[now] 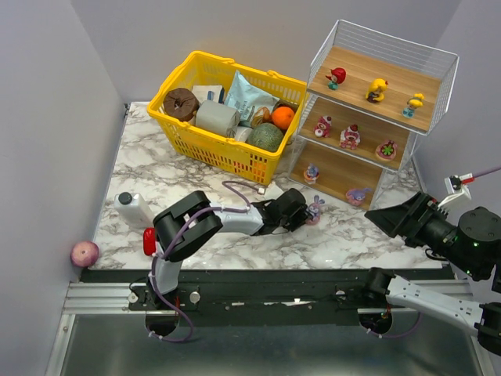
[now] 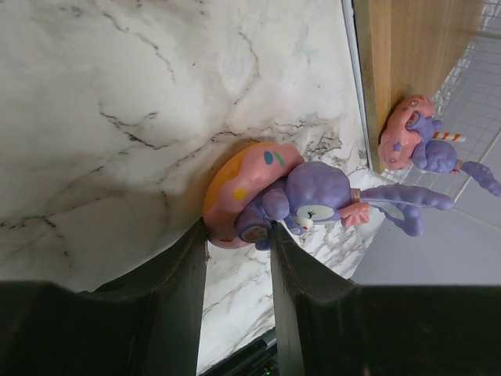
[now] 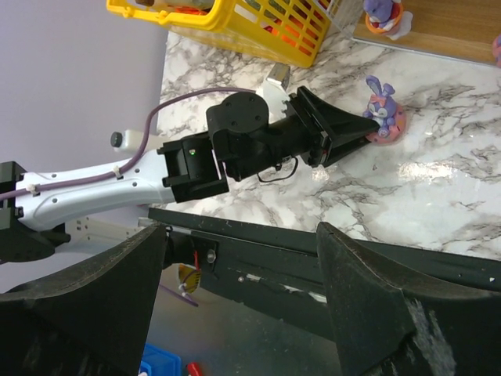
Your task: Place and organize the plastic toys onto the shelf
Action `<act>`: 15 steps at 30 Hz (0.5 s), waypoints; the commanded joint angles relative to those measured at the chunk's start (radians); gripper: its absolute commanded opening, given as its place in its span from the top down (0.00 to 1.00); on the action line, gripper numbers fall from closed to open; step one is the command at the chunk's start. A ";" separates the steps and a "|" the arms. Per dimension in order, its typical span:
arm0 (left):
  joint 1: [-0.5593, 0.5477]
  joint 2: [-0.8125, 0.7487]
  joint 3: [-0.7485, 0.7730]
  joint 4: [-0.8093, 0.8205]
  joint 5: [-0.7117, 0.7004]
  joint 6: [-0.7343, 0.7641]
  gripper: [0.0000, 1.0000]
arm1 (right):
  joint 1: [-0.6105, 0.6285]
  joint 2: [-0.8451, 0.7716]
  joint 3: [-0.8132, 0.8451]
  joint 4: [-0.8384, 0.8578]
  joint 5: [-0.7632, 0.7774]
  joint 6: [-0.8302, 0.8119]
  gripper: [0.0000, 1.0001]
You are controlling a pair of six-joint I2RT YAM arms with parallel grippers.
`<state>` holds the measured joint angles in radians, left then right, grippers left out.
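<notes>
**Step in hand:** pick-up of the last toy for the shelf. The purple bunny (image 1: 315,210) stands upright on its pink ring base on the marble bench (image 1: 156,172), just in front of the bottom tier of the shelf (image 1: 356,69).

**Left tool** (image 2: 237,231): jaws stand narrow, and their tips meet the near edge of the bunny's base. A strip of bench shows between them. They have closed on the base; the bunny sits on the bench, not lifted.

**Right tool** (image 3: 241,231): jaws wide apart and empty, held above the right end of the bench, well apart from the bunny.

**Shelf:** three toys on the top tier, three on the middle one. On the bottom tier there is one bunny, with another at the front edge.

**Progress, judged:** eight toys at the shelf, one to go.

**Next move calls for:**
- a firm hold on the base, since the purchase at the rim looks shallow
- a short lift
- a carry rightward to the free part of the bottom tier, keeping clear of the bunnies there and the wire frame.
</notes>
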<state>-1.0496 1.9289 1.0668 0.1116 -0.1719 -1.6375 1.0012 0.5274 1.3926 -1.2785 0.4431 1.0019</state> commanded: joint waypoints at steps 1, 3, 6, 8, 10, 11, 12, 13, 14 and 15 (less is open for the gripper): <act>0.007 0.039 0.070 0.065 -0.032 0.076 0.99 | 0.004 -0.020 -0.009 -0.033 0.029 0.007 0.16; 0.010 0.053 0.119 0.045 -0.034 0.091 0.99 | 0.005 -0.021 -0.007 -0.039 0.031 0.009 0.16; 0.014 0.085 0.176 0.026 -0.034 0.093 0.99 | 0.004 -0.026 -0.001 -0.042 0.036 0.010 0.16; 0.019 0.107 0.211 0.030 -0.037 0.090 0.99 | 0.005 -0.030 -0.001 -0.047 0.040 0.012 0.16; 0.025 0.133 0.238 0.027 -0.037 0.091 0.99 | 0.004 -0.033 -0.003 -0.051 0.043 0.012 0.16; 0.026 0.142 0.274 0.013 -0.038 0.094 0.99 | 0.004 -0.038 -0.003 -0.054 0.045 0.012 0.16; 0.030 0.153 0.292 0.005 -0.040 0.096 0.99 | 0.004 -0.041 -0.003 -0.056 0.045 0.014 0.16; 0.031 0.172 0.307 -0.003 -0.040 0.094 0.99 | 0.004 -0.044 -0.003 -0.061 0.048 0.015 0.16; 0.036 0.182 0.330 -0.003 -0.038 0.091 0.99 | 0.005 -0.044 -0.003 -0.062 0.049 0.017 0.16; 0.039 0.192 0.338 -0.001 -0.037 0.085 0.99 | 0.005 -0.050 -0.003 -0.064 0.051 0.017 0.16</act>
<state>-1.0264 2.0739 1.3388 0.1196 -0.1730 -1.5604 1.0012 0.5018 1.3903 -1.2900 0.4591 1.0065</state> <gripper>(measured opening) 0.414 0.842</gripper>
